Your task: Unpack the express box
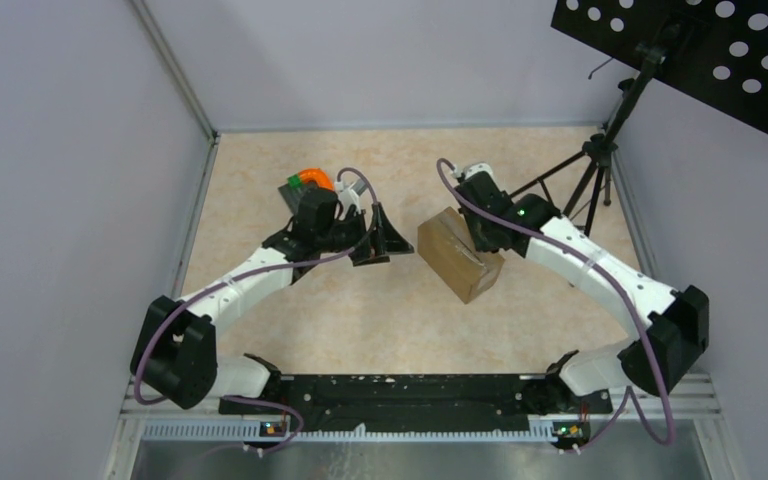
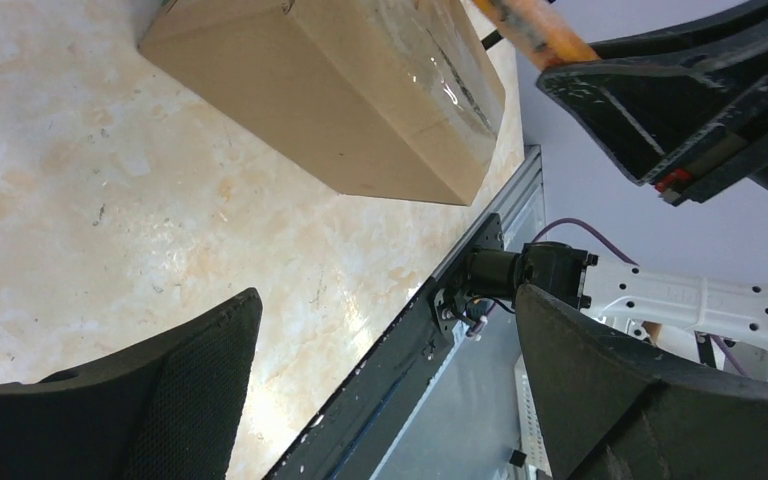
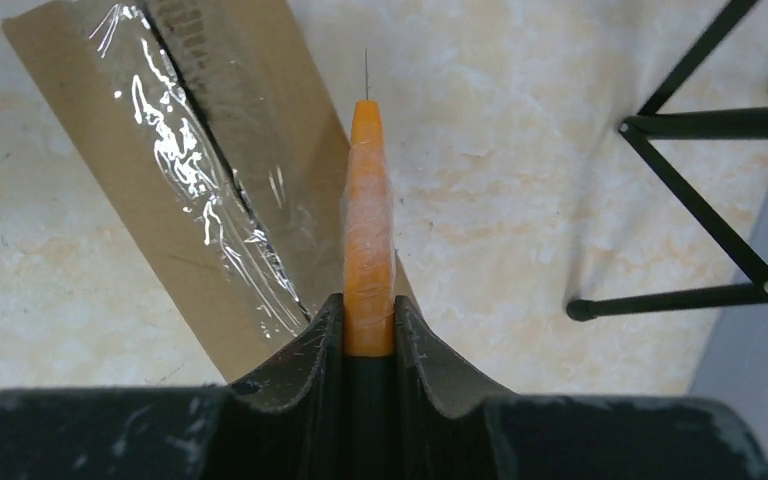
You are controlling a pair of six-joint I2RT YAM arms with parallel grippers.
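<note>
walls (image 1: 60,150): plain pale lilac, three sides | table (image 1: 360,320): beige marbled top | back right: black tripod (image 1: 592,172), black perforated panel (image 1: 700,50) overhead

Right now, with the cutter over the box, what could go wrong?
1. The left tool stands open beside the box, gripping nothing, so the box may slide when the cutter presses on it.
2. The right tool pinches the cutter by its lower end only; a sideways load could twist it loose.
3. The tripod stands close to the right arm; a wide swing could hit it.
</note>
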